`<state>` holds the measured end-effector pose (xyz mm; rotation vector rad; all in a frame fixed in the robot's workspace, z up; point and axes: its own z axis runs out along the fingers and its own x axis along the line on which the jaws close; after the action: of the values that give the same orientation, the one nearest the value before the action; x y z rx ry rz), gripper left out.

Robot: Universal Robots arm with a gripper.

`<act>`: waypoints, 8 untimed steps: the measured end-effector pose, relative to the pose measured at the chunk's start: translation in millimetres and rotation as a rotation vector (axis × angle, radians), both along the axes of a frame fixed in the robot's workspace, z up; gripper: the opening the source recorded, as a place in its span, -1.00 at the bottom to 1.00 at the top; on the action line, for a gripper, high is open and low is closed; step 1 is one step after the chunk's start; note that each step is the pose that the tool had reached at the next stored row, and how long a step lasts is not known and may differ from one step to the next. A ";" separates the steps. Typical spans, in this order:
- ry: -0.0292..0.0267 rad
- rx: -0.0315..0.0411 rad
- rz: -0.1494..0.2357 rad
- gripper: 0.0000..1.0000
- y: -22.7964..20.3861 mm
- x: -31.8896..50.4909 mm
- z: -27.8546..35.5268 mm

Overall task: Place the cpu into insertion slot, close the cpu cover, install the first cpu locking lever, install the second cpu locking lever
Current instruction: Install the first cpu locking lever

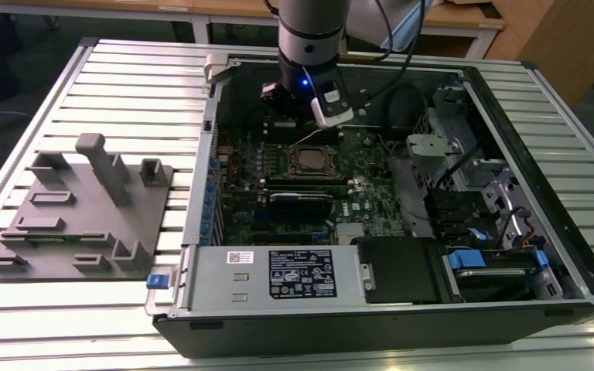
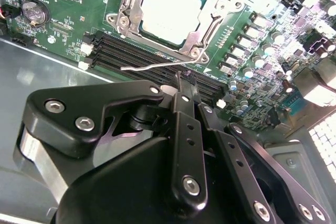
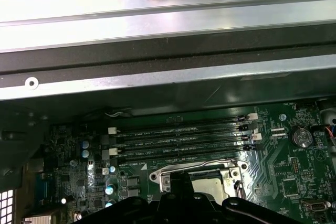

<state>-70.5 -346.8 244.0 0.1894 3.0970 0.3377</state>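
End effector (image 2: 182, 80): fingers pressed together, the two black tips meeting in one narrow point, as the second wrist view shows.
Arm (image 1: 312, 31): in the exterior view it comes down into the open computer case (image 1: 380, 340) at the far side, over the motherboard (image 2: 63, 3).
Cpu (image 2: 173, 6): flat, pale silver top, seated in the insertion slot (image 2: 119, 22) on the green board.
Cpu cover (image 2: 212, 17): the silvery frame lies down around the cpu, whose top shows through its square opening.
Locking lever (image 2: 157, 65): a thin wire rod, standing free of the socket on the side nearest the end effector and crossing above the memory slots (image 3: 178, 135).
Cpu relative to end effector: the socket lies just beyond the fingertips and apart from them, with the lever and the near socket rim between.
Lever relative to end effector: the fingertips sit just beside the rod near its middle. Whether they touch it I cannot tell.
Memory slots: long dark rows directly beside the socket; in the second wrist view the fingertips sit over them.
Bench (image 1: 132, 69): a slatted metal top carrying the case, with a grey fixture (image 1: 80, 216) to the exterior view's left.
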 end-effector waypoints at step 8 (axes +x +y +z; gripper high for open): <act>-0.0001 0.0000 0.000 -0.79 0.0 0.2 -1.6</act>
<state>-70.3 -346.8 242.4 0.1892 3.0969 0.3377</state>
